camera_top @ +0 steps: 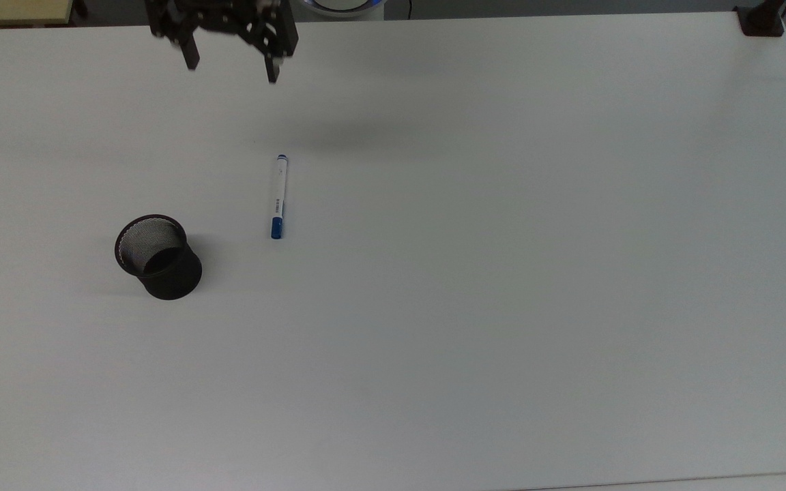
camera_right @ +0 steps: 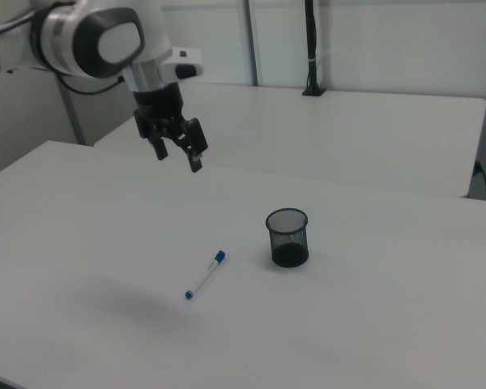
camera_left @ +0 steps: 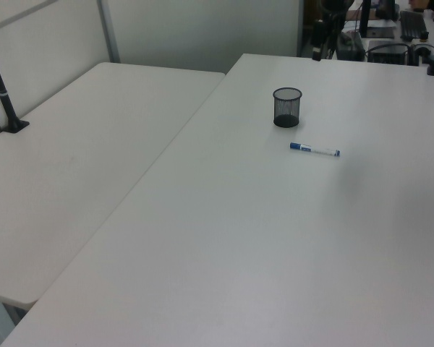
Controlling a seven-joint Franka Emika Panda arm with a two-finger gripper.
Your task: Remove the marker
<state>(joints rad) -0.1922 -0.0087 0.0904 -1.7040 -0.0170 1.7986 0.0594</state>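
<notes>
Gripper (camera_top: 230, 71) hangs high above the table (camera_top: 502, 273) with its fingers (camera_right: 196, 163) spread and nothing between them. The marker (camera_top: 278, 196) lies flat on the table, well apart from the gripper and below it in the top view. Its blue cap points toward the bottom edge of the top view, and the cup stands near the marker. A small label sits on the barrel; its print cannot be read.
</notes>
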